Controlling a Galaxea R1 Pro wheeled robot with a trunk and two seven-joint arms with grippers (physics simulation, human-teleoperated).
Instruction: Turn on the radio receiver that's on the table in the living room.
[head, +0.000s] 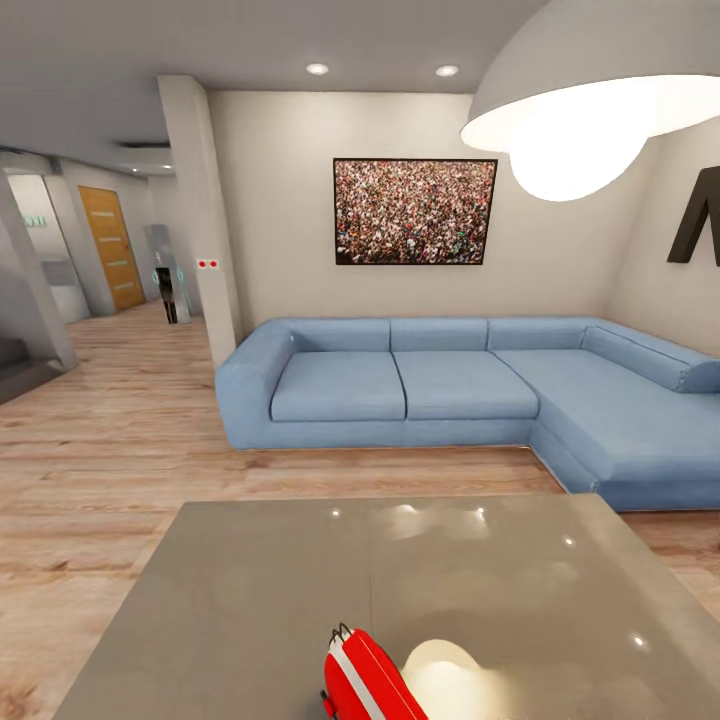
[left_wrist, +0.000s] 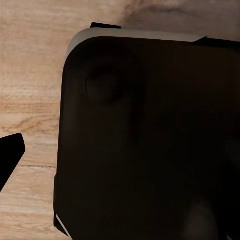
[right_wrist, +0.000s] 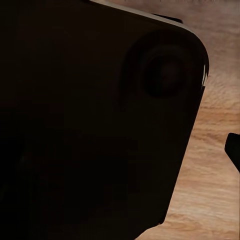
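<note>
Robot has reached the living room table (head: 250, 600); radio receiver (head: 368, 680) stands on its near edge, bottom of head view, untouched. Reaching and switching it on remain. Cannot tell whether either claw is spread or closed.

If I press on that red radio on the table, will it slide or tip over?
The radio receiver seems to stand on a narrow edge, tilted, so a sideways press may well tip it. The table top is glossy and reflective, so it would probably slide easily too.
</note>
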